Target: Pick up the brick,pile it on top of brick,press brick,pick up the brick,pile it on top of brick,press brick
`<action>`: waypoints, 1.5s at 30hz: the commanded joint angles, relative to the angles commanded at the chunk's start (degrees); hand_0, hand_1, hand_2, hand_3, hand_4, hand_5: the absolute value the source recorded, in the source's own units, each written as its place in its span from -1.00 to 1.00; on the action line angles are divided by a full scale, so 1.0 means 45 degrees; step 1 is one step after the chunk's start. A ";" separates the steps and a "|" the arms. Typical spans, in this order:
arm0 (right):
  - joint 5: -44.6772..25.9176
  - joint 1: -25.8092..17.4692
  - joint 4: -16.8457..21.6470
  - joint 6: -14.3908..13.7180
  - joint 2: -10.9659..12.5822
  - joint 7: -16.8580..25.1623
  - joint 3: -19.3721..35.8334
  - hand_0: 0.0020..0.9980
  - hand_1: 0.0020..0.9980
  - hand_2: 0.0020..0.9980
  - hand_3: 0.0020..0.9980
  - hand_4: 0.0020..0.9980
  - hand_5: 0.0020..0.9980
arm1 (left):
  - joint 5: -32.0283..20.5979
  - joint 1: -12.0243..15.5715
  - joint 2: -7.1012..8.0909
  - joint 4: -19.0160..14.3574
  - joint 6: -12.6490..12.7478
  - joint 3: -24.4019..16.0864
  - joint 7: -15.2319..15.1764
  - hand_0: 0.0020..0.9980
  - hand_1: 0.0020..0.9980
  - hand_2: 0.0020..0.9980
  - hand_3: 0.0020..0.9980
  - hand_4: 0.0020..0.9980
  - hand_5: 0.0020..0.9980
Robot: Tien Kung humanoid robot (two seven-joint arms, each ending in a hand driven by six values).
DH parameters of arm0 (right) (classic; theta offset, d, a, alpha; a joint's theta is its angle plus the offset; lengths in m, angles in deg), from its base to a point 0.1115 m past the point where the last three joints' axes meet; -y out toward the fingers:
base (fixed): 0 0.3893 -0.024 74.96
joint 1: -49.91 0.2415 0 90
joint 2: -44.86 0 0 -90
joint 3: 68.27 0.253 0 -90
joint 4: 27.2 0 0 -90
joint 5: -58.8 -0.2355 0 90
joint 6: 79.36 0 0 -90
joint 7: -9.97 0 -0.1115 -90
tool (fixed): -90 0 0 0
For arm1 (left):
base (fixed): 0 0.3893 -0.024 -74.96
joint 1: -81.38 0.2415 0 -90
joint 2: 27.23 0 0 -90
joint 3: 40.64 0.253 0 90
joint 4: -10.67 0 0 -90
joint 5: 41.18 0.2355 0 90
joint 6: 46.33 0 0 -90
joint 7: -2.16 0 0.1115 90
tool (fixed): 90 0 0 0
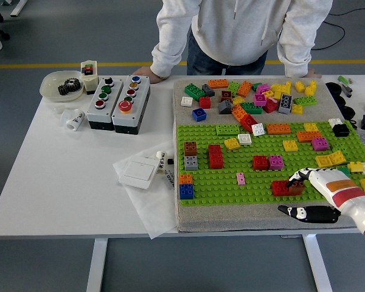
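The right hand (304, 191) is open and holds nothing, just beside the red brick (280, 188) with a brown brick (296, 184) on it. More piling looks left.

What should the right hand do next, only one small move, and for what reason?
Probably move the right hand a little left and close its fingers on the brown brick. The fingers are open and empty at the near right part of the green baseplate, and the fingertips already touch that brick, which sits on the red brick.
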 joint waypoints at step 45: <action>-0.0411 0.0417 -0.1040 0.0106 -0.0278 0.0141 -0.0459 0.36 0.32 0.42 0.12 0.75 0.19 | 0.0107 -0.0051 0.0042 0.0008 0.0004 -0.0011 0.0007 0.47 0.49 0.59 0.27 0.40 0.23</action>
